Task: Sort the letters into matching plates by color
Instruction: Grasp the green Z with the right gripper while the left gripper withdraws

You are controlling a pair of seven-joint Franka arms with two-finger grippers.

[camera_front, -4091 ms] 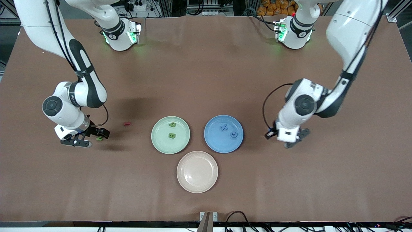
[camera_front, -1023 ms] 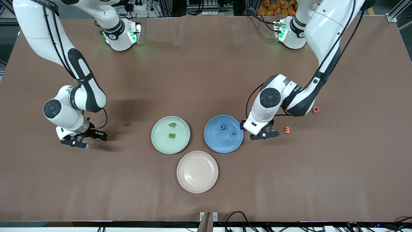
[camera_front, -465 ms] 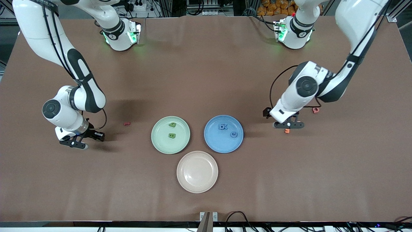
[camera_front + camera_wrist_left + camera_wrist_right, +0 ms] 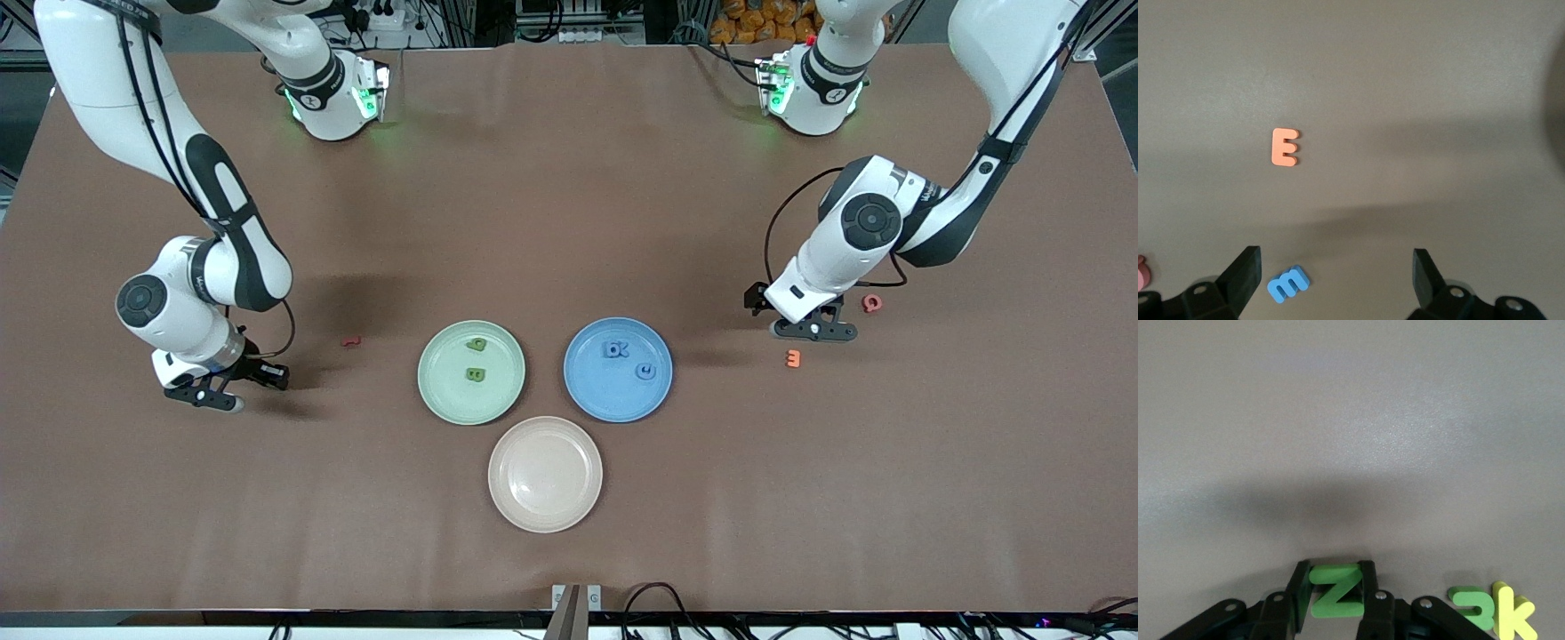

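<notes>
A chunky bright green letter Z (image 4: 1335, 590) with a flat matte face sits pinched between the fingers of the right gripper (image 4: 1335, 597), low at the right arm's end of the table (image 4: 551, 222). Just beside it in the right wrist view lie a green 3-shaped letter (image 4: 1471, 608) and a yellow K (image 4: 1513, 618), touching each other. A small red letter (image 4: 352, 340) lies between that gripper and the pale green plate (image 4: 444, 400), which holds two darker green letters (image 4: 476, 374). The blue plate (image 4: 613, 404) next to it holds blue letters (image 4: 615, 350). The beige plate (image 4: 545, 511), nearer the front camera, holds nothing.

The left gripper (image 4: 1335, 277) hovers with fingers spread wide over a blue letter M (image 4: 1289, 283) at the left arm's end. An orange E (image 4: 1284, 147) lies near it, and a pink letter (image 4: 872, 303) close by.
</notes>
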